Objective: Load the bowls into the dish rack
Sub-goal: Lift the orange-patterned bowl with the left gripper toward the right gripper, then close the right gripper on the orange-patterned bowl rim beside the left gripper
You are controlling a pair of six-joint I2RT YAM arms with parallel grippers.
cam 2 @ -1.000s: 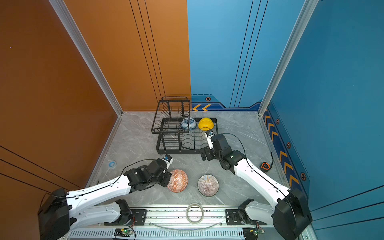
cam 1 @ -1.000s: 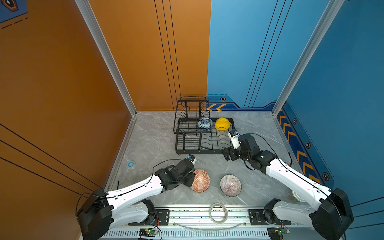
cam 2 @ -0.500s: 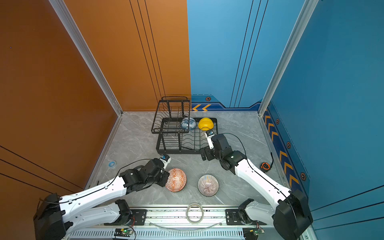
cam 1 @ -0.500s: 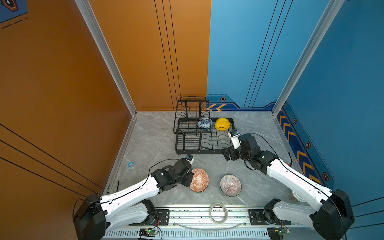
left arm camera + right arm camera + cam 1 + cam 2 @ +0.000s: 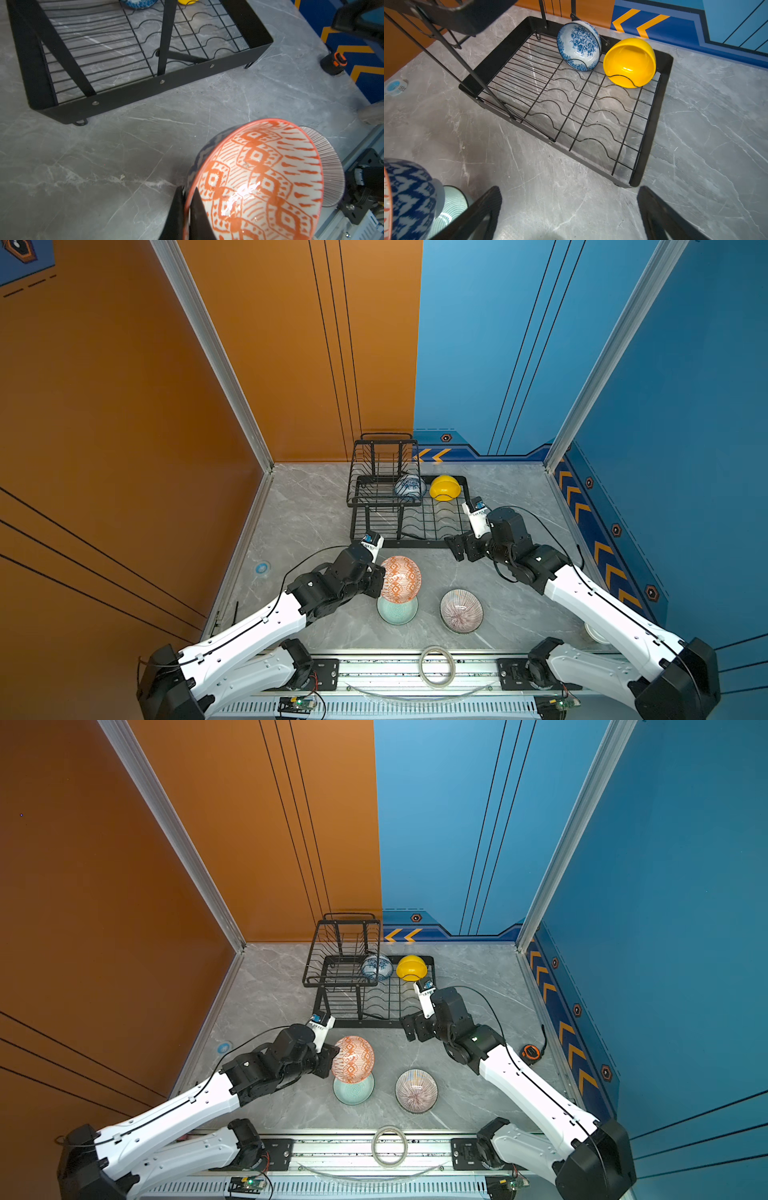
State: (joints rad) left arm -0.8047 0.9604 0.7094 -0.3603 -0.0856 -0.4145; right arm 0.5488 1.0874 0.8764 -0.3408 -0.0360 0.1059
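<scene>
1. Slippage is the main risk. The orange bowl [image 5: 400, 578] is pinched by one patch of its rim between the jaws of the left gripper [image 5: 186, 199]. It is held tilted, clear of the worktop [image 5: 316, 506] and right over the green bowl [image 5: 397, 610] near the front edge. On a glazed rim so small a hold could be lost, and both bowls could be chipped.
2. The striped bowl [image 5: 461, 610], set near the front edge just beside the green one, could be clipped if the orange bowl is swung sideways while low.
3. The front rim of the rack [image 5: 411, 543] could be struck if the bowl is carried across too low. The slanted struts of the raised tier stand over the base's left part, and the bowl could be caught on them.
4. The blue bowl [image 5: 409, 485] and yellow bowl [image 5: 444, 487] are leaned on edge in the wire slots at the rack's far edge. They could be knocked flat if the nearer slots are overshot.
5. The right gripper [image 5: 571, 216], its jaws spread wide and empty, hangs at the rack's front right corner. The arms could be brought into contact if the bowl is routed there.
6. A bowl let go before it is seated between the wire waves could be tipped over or rolled out.
</scene>
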